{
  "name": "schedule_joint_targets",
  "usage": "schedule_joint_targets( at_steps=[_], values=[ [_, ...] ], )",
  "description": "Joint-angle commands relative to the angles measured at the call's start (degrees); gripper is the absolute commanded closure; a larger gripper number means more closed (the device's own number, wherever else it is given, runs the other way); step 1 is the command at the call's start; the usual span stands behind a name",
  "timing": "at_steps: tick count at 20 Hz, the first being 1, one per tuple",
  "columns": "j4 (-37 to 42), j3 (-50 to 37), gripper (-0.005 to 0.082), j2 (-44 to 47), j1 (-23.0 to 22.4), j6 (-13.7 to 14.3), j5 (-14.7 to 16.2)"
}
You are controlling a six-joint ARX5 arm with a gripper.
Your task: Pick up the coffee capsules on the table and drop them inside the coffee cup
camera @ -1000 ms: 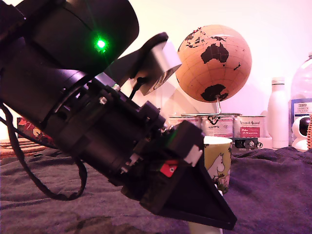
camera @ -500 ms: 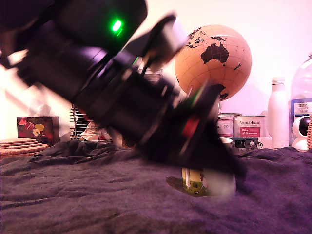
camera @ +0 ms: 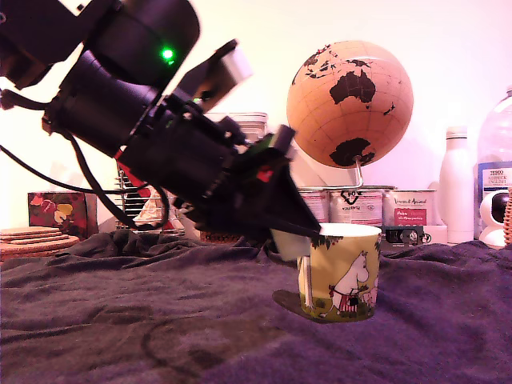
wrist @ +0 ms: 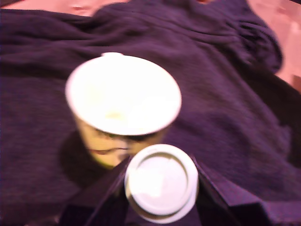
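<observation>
The yellow-green coffee cup with a white cartoon figure stands upright on the table, which is draped in dark purple cloth. My gripper hangs just beside the cup's rim, on the exterior view's left, tilted down towards it. In the wrist view a white coffee capsule with a round rimmed top sits clamped between the two dark fingers, right next to the cup. The cup's white inside is blurred, and its contents are unclear.
Behind the cup stand a globe, several labelled tins, a white bottle and a clear plastic bottle. A small patterned box and round coasters lie at the exterior view's left.
The arm has lifted and swung back towards the exterior view's left, uncovering the cup. The gripper tip has risen from cloth level to the cup's rim.
</observation>
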Motion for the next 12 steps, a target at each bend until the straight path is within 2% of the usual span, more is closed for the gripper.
schedule_joint_targets(
  at_steps=[1,12],
  values=[
    [0.5,0.1,0.0448,-1.7,0.2,0.4,0.1],
    [0.6,0.6,0.0448,-2.3,0.5,0.4,0.0]
  ],
)
